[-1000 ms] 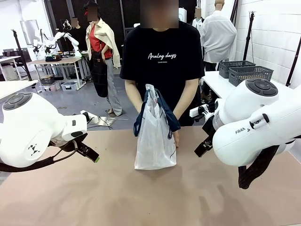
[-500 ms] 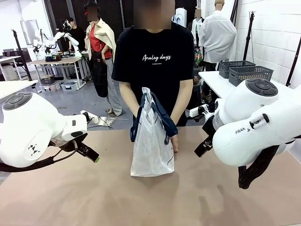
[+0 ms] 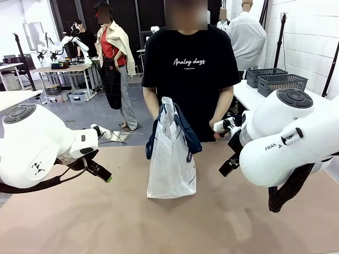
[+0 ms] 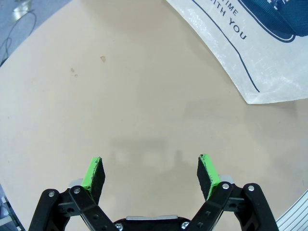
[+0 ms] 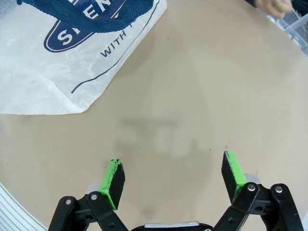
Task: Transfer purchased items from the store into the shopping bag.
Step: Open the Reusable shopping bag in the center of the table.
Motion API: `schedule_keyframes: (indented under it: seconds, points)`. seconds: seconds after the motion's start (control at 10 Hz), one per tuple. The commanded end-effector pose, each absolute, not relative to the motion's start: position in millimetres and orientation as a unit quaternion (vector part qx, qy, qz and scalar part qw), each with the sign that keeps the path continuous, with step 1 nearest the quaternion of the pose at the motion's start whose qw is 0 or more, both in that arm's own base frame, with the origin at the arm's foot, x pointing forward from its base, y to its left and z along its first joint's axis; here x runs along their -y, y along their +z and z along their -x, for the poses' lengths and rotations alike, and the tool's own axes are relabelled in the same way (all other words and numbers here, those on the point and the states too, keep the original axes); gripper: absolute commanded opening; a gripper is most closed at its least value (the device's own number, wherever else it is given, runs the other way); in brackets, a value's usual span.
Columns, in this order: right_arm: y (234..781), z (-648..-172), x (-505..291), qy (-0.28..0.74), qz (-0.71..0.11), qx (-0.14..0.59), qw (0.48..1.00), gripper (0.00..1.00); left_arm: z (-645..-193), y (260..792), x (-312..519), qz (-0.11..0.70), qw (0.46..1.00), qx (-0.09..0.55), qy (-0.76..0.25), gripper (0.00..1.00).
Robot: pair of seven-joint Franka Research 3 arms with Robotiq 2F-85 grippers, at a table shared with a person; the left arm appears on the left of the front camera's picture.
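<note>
One translucent white plastic shopping bag (image 3: 170,159) with navy strap handles now stands unsupported at frame centre on the tan table (image 3: 106,222); the person (image 3: 190,69) has released it. My left gripper (image 4: 150,166) and right gripper (image 5: 174,166) hover wide open, empty. I judge loading can begin.

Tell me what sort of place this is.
Probably a robotics lab or workshop: two white robot arms at a brown table, a cluttered workbench behind, and mesh baskets on a side table.
</note>
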State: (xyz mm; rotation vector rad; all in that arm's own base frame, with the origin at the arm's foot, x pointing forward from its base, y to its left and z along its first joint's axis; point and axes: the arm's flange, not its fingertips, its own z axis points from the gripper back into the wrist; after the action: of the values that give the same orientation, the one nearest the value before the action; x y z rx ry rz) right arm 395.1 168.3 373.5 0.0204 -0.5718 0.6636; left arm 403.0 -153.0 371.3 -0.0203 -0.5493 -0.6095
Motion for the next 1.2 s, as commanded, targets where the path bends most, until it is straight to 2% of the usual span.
schedule_keyframes:
  seconds: [0.0, 1.1]
  points:
    - [373.5, -395.2, -168.2, 0.321, -0.01, 0.277, 0.906, 1.0, -403.5, 371.4, 151.4, 0.01, 0.918, 0.267, -0.294, 1.0]
    - [373.5, -395.2, -168.2, 0.321, -0.01, 0.277, 0.906, 1.0, -403.5, 371.4, 151.4, 0.01, 0.918, 0.267, -0.294, 1.0]
